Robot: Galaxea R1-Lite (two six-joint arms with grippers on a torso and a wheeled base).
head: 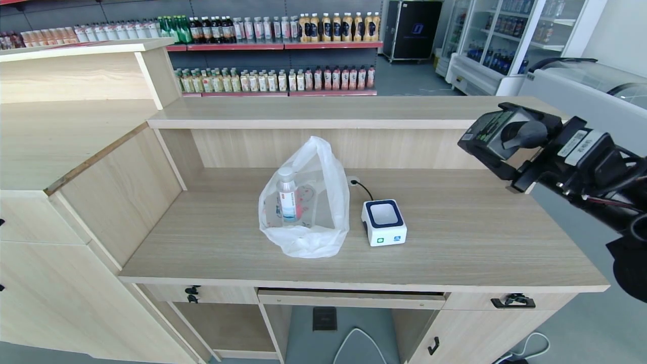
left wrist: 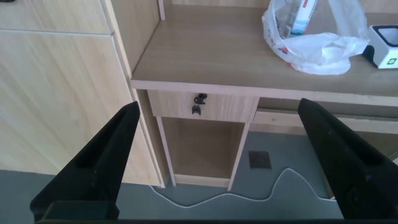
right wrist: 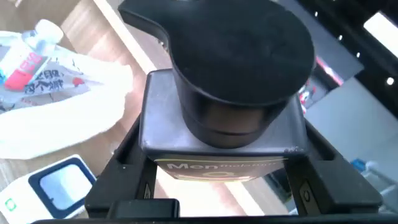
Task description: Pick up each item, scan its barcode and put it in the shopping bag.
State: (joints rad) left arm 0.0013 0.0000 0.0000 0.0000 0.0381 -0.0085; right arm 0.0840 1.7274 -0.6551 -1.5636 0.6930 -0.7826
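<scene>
My right gripper (head: 510,146) is raised above the counter's right end, shut on a dark grey bottle (head: 498,134) with a black cap (right wrist: 239,62). The bottle lies sideways between the fingers (right wrist: 124,180). A white plastic shopping bag (head: 306,202) stands open in the middle of the counter with a clear bottle (head: 288,197) upright inside it. The white barcode scanner (head: 384,222) with a dark window sits just right of the bag. My left gripper (left wrist: 217,168) hangs open and empty in front of the counter's left end, facing the drawers.
The wooden counter (head: 455,242) has a raised back ledge (head: 328,114) and a tall side wall at the left. A black cable (head: 364,189) runs from the scanner to the back. Drink shelves and fridges stand in the room behind.
</scene>
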